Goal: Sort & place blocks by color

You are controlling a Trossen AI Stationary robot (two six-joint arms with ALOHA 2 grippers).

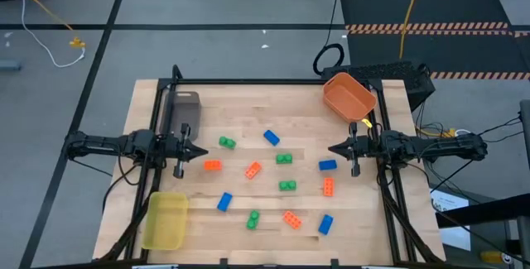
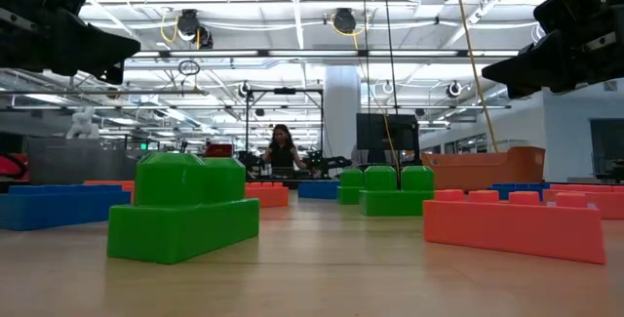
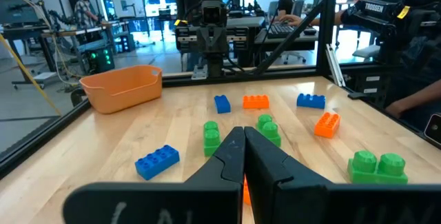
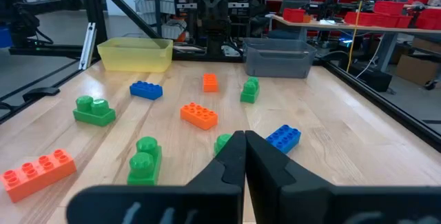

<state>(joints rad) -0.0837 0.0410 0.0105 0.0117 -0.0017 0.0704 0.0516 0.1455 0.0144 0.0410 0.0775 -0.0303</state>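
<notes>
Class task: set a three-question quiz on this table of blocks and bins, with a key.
1. True or false: the yellow bin sits on the left gripper side of the table.
2. How many green blocks lie on the table?
3. The right gripper, like the left gripper, has its fingers: A open, B shut, C shut on a block.
Key: 1 true; 2 four; 3 B.

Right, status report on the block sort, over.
Left gripper and right gripper shut, empty, at table edges. Blocks scattered mid-table, none in orange bin, yellow bin or grey bin. Nothing blocking.
</notes>
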